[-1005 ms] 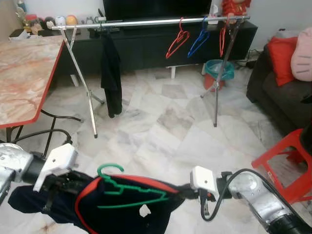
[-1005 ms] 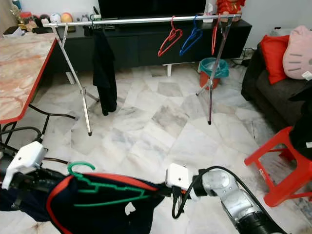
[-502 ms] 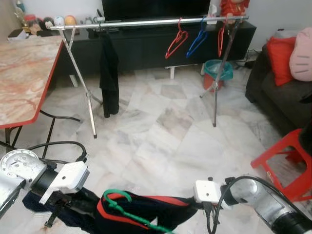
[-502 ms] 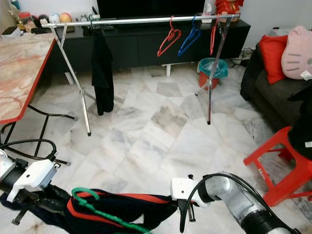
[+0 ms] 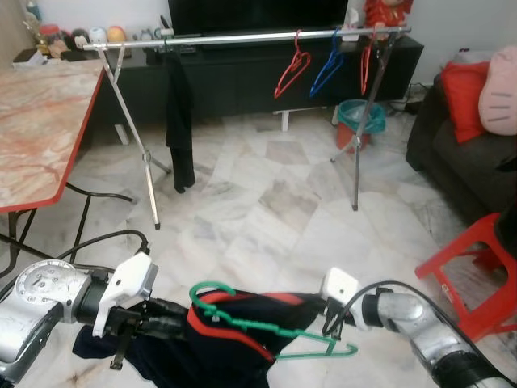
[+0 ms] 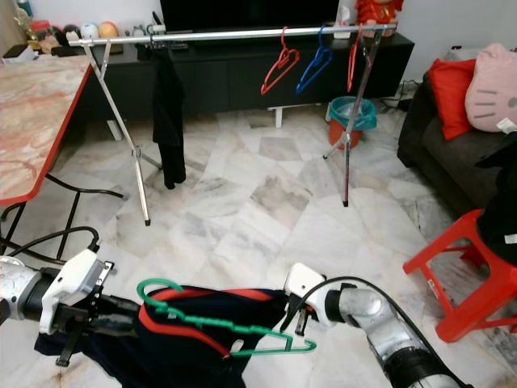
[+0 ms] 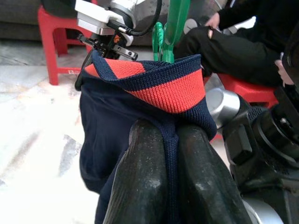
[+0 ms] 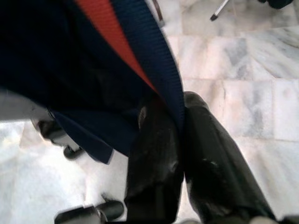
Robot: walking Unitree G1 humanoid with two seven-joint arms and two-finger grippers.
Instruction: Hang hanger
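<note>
since half a second ago the green hanger (image 5: 266,323) has swung up out of the shirt: its hook now stands above the collar and the triangle sticks out toward the robot's right, where before the hook and a long part of the body showed in front of the bunched cloth. the navy shirt with red collar (image 5: 234,339) is also spread a little narrower between the two arms now.

left pincer (image 7: 170,154) is clamped tight on the collar band, both black fingers (image 7: 145,186) squeezing the navy-and-red knit between them. right pincer (image 8: 180,140) is closed on the collar edge as well, cloth pinched between its two fingers.

count: one green hanger in the shirt, held low over the floor in front of the robot. on the silver clothes rail (image 5: 242,37) across the room hang three empty hangers, two red hangers (image 5: 292,65) and one blue hanger (image 5: 329,65), all bunched at the robot's right end, plus one black garment (image 5: 179,113) near the left end. bare stretch of rail between the garment and the hangers.

room to move: open marble floor (image 5: 266,210) between robot and rail. marble bench (image 5: 40,121) with a red edge on the left, red stool (image 5: 477,267) and dark sofa (image 5: 460,153) on the right.
</note>
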